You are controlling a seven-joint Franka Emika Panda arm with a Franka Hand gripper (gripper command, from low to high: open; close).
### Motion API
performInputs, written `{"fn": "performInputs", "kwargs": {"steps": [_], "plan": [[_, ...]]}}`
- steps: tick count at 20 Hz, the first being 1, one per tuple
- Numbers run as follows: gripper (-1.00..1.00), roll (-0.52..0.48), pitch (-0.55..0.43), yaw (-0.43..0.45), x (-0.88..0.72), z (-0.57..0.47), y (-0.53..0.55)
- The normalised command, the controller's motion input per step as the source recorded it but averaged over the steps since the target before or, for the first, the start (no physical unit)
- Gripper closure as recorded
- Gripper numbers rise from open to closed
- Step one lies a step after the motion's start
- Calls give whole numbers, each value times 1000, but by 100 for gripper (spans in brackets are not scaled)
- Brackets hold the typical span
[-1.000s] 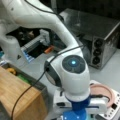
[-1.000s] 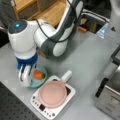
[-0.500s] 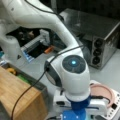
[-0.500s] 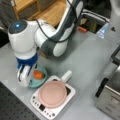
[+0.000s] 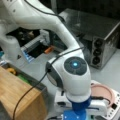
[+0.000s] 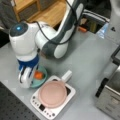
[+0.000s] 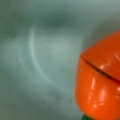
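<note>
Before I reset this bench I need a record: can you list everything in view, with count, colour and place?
toy carrot: one, orange, lying in the plate; fills the wrist view's right.
plate: one, teal, on the table beside the hotplate, under the gripper.
pan: one, pink with a white handle, on the hotplate.
hotplate: one, white, near a front view's bottom.
toaster oven: one, silver, at a front view's right.
wooden box: one, brown, at a front view's bottom left.
table: one, grey.
arm: one, white.
gripper: one, white on a blue mount, down at the plate beside the toy carrot.
</note>
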Motion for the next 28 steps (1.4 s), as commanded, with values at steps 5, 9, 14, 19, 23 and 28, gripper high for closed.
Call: {"fn": "performInputs", "kwargs": {"steps": [5, 9, 14, 19, 23, 28], "plan": [[-100, -51, 7, -133, -41, -83, 164], [-100, -69, -12, -147, -88, -140, 160], [-100, -77, -36, -133, -107, -121, 107], [-100, -53, -62, -90, -117, -108, 31], [-100, -32, -80, -60, -148, -157, 10], [100, 7, -118, 7, -180, -214, 7]]}}
